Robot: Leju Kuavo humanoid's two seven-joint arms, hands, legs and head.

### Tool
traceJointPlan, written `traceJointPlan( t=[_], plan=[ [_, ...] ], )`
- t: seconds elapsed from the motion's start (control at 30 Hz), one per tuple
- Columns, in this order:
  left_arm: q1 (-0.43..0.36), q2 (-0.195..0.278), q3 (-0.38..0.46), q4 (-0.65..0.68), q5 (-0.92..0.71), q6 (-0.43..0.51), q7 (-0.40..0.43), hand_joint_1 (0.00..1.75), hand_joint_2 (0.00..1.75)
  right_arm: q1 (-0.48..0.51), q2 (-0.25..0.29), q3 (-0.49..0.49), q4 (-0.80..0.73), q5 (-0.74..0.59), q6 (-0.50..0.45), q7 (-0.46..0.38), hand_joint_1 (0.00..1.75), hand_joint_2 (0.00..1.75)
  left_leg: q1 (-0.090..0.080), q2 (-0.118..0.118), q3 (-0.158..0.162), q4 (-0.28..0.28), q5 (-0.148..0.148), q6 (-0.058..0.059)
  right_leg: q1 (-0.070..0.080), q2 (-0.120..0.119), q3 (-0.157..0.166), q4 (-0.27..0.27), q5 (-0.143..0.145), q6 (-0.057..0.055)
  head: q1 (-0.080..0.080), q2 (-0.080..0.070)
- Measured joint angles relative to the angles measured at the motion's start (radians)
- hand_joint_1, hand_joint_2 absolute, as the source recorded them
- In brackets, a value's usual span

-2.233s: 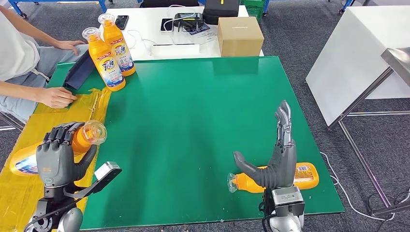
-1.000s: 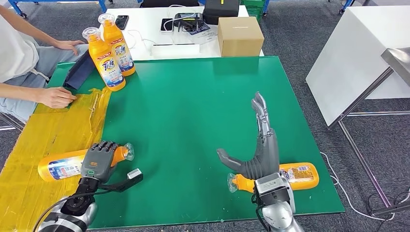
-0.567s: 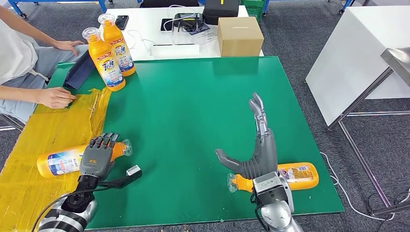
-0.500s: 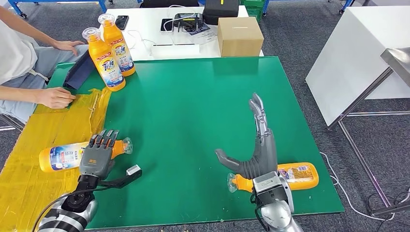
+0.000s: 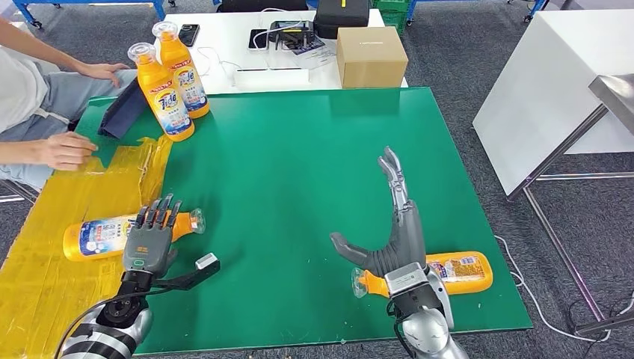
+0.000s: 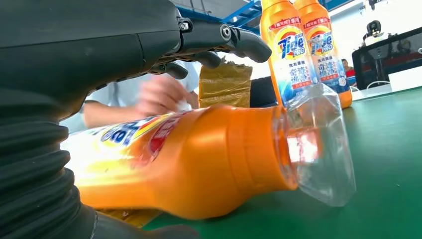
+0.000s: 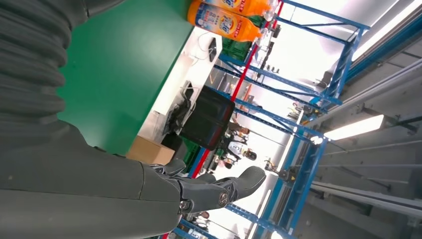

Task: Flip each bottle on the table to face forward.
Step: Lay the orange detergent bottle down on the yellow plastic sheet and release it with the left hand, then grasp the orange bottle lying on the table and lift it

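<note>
At 8 o'clock on the green table (image 5: 299, 149), the left hand (image 5: 149, 239) lies flat over a lying bottle (image 5: 105, 235), fingers spread and straight, gripping nothing; the bottle's clear cap (image 6: 318, 144) points toward 3 o'clock. Near 5 o'clock the right hand (image 5: 396, 232) stands wide, fingers straight toward 12, thumb out, just before a second lying bottle (image 5: 456, 271). Two upright bottles (image 5: 168, 82) stand at 11 o'clock. A person's hand (image 5: 63, 149) moves at 9 o'clock.
</note>
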Motion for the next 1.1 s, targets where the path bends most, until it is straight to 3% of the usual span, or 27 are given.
traceJointPlan(
  t=[0.2,0.3,0.4,0.47,0.67,1.0,1.1],
  plan=[
    [0.004,-0.007,0.006,-0.001,0.062,0.022,-0.041,0.00,1.75,0.000,-0.002,0.000,0.005,0.029,-0.002,0.010,0.00,1.75,0.000,0.000,0.000,0.000,0.000,0.000,0.000,0.000,0.000,0.000,0.000,0.000,0.000,0.000],
    [0.047,-0.030,0.023,-0.051,0.292,0.054,-0.188,0.00,1.75,0.007,-0.012,0.004,0.009,0.106,-0.002,0.041,0.00,1.75,0.000,0.000,0.000,0.000,0.000,0.000,0.000,0.000,0.000,0.000,0.000,0.000,0.000,0.000],
    [0.129,-0.068,0.038,-0.183,0.585,0.041,-0.368,0.00,1.75,0.022,-0.038,0.013,0.022,0.195,0.015,0.074,0.00,1.75,0.000,0.000,-0.002,0.000,0.000,0.000,-0.001,0.000,-0.002,-0.001,0.000,0.000,0.000,0.000],
    [0.171,-0.089,0.041,-0.266,0.665,0.023,-0.414,0.00,1.75,0.030,-0.053,0.017,0.032,0.223,0.020,0.080,0.00,1.75,-0.001,-0.001,-0.003,0.000,-0.001,0.001,-0.001,0.000,-0.002,-0.001,0.000,0.000,0.000,0.000],
    [0.222,-0.113,0.049,-0.387,0.690,0.008,-0.422,0.00,1.75,0.038,-0.075,0.023,0.050,0.233,0.021,0.083,0.00,1.75,-0.001,0.000,-0.002,0.000,-0.001,0.000,0.000,0.000,-0.002,-0.001,0.000,0.000,0.000,0.000],
    [0.235,-0.124,0.059,-0.427,0.692,0.006,-0.423,0.00,1.75,0.038,-0.087,0.027,0.059,0.234,0.021,0.083,0.00,1.75,0.000,0.000,-0.002,0.000,0.000,0.000,0.001,0.000,-0.002,-0.001,0.000,0.000,0.000,0.000],
    [0.237,-0.125,0.063,-0.430,0.740,-0.008,-0.457,0.00,1.75,0.038,-0.090,0.029,0.063,0.260,0.026,0.097,0.00,1.75,0.000,0.000,-0.002,0.000,0.000,0.000,0.001,0.000,-0.002,-0.001,0.000,0.000,0.000,0.000]
  ],
)
